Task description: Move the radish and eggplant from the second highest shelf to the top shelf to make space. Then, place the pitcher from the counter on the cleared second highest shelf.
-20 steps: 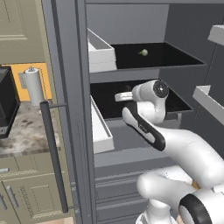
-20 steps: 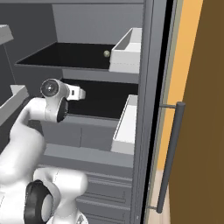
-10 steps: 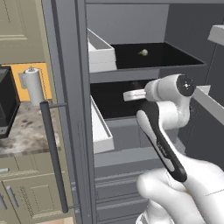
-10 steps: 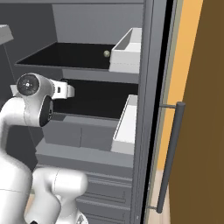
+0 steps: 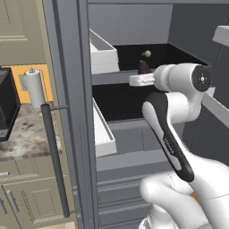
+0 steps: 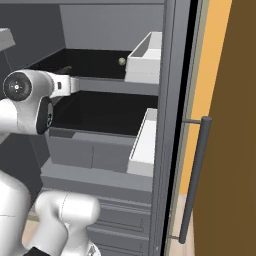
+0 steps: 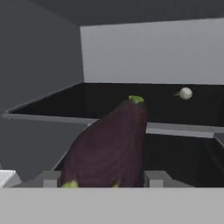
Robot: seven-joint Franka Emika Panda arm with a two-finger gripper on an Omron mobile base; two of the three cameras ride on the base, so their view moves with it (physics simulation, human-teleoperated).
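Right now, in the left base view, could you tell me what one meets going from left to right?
Paper towel roll → dark door handle → white bin → eggplant → the arm's round joint.

The arm (image 5: 179, 147) was glossy white, built of fat rounded segments. A black band ran along its forearm, at about seven o'clock from the wrist. The wrist joint ended in a dark round cap (image 5: 202, 78) with a small pale centre. A flat white flange (image 5: 142, 79) jutted from the wrist at nine o'clock.
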